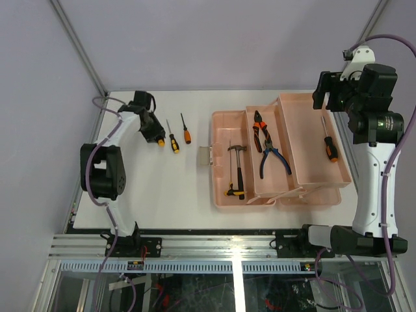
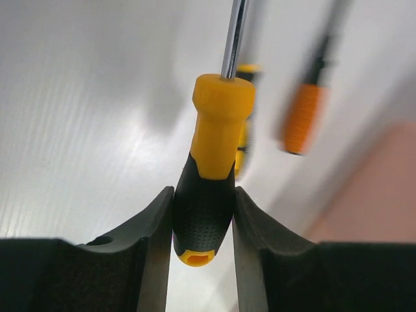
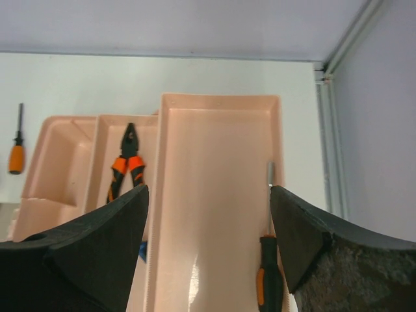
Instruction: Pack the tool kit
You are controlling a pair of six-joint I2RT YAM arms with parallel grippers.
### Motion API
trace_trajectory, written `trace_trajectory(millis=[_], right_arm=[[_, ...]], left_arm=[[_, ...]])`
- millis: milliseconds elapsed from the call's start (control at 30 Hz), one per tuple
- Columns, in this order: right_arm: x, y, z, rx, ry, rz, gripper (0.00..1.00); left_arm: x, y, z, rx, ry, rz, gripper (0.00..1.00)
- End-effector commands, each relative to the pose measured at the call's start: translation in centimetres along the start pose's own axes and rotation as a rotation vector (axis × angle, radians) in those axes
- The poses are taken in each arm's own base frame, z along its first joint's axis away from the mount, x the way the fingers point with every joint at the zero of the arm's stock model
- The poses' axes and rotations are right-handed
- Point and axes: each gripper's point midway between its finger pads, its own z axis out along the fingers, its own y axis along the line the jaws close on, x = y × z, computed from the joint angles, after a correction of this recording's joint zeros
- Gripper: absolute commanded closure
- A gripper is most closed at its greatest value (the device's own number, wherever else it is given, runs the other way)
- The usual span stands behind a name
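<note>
**A:** Which arm has hold of something?

**B:** The left one. The left tool (image 1: 158,138) is at the far left of the tabletop (image 1: 149,195), clenched on the black butt of the held screwdriver (image 2: 209,162). The fingers (image 2: 153,227) press it from both sides, and the yellow collar and steel shaft point away from them.

**A:** Is it lifted or lying flat?

**B:** It's lifted. Two more lie just to its right, side by side but apart: the middle screwdriver (image 1: 173,141) with a black and yellow handle, then the orange screwdriver (image 1: 186,134).

**A:** And the case?

**B:** The pink toolbox (image 1: 216,162) stands open, right of centre and well apart from those three. The hammer (image 1: 237,170) lies in its deep left compartment. The middle tray has the orange-handled pliers (image 1: 260,130) at the far end and the blue-handled pliers (image 1: 273,159) nearer us. The right tray holds the black-and-orange screwdriver (image 1: 330,144), close to its right wall.

**A:** What about the other arm?

**B:** The right tool (image 3: 208,192) is released, jaws spread wide with nothing between them. It hangs above the far right end of the toolbox, and its own camera looks down into that right tray.
</note>
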Motion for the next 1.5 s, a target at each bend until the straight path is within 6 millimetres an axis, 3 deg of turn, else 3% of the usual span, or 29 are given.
trace_trajectory(millis=[0,133,233,367,500,633,800,967,1200,1267,1400,1467], right_arm=[[-2.3,3.4,0.1,-0.183,-0.064,0.088,0.2],[-2.5,6.4,1.7,-0.349,-0.042,0.222,0.24],[-3.4,9.2,2.4,-0.486,-0.05,0.313,0.25],[-4.7,14.1,2.8,-0.636,-0.064,0.369,0.25],[-5.6,17.7,3.2,-0.731,-0.083,0.409,0.25],[-6.0,20.1,3.2,-0.783,-0.099,0.431,0.25],[-5.2,22.0,3.5,-0.81,-0.084,0.446,0.27],[-2.7,24.5,4.9,-0.823,-0.022,0.456,0.29],[-1.7,26.7,5.9,-0.834,0.007,0.457,0.34],[-1.4,26.9,6.1,-0.832,0.02,0.458,0.47],[-1.5,26.4,6.4,-0.793,0.023,0.451,0.83],[-1.8,25.8,6.3,-0.759,0.01,0.441,0.98]], left_arm=[[-5.3,-9.6,-11.3,0.381,-0.226,0.195,1.0],[-3.2,-16.1,-17.5,0.624,-0.266,0.396,1.0],[0.3,-20.4,-20.9,0.806,-0.253,0.506,1.0],[4.6,-24.4,-24.6,0.995,-0.233,0.63,1.0],[7.4,-26.9,-27.1,1.098,-0.25,0.72,1.0],[8.6,-28.4,-28.1,1.148,-0.238,0.738,1.0],[9.9,-29.2,-28.5,1.177,-0.224,0.756,1.0],[10.8,-29.7,-28.9,1.197,-0.223,0.761,1.0],[11.3,-29.7,-29.0,1.203,-0.214,0.759,1.0],[11.3,-29.7,-29.0,1.201,-0.217,0.753,1.0],[11.0,-29.6,-28.7,1.189,-0.229,0.734,1.0],[10.5,-29.6,-28.2,1.168,-0.239,0.713,0.9]])
